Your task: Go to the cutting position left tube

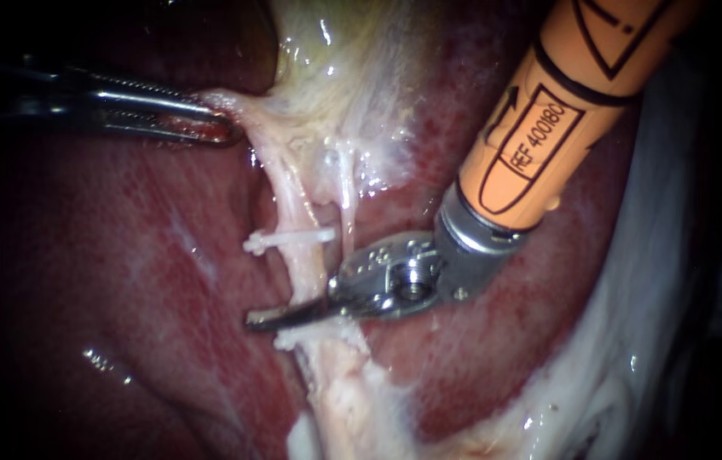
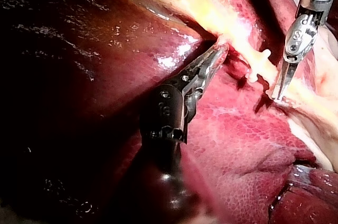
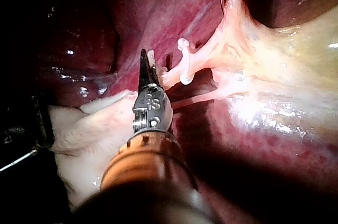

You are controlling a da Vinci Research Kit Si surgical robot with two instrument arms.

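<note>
All around we see the dark red liver [image 1: 122,281], wet and shiny. On it, in the middle of the endoscope view, lies the left tube [image 1: 297,213]. It runs as a pale strip down from the yellowish gallbladder [image 1: 335,68]. One white clip [image 1: 288,240] sits across it, and a second clip [image 1: 318,336] sits across it lower down. Between the two, our right instrument [image 1: 260,320] reaches across the tube. Its jaws are a little open, and the left wrist view shows a small gap between the thin blades. Just to the right of the left tube hangs a thin tube [image 1: 346,192], which the jaws do not touch. Higher up, our left instrument [image 1: 224,132] comes in from the left. Its jaws are closed on a pale flap [image 1: 237,104] at the top of the tube, and the flap is stretched tight.
</note>
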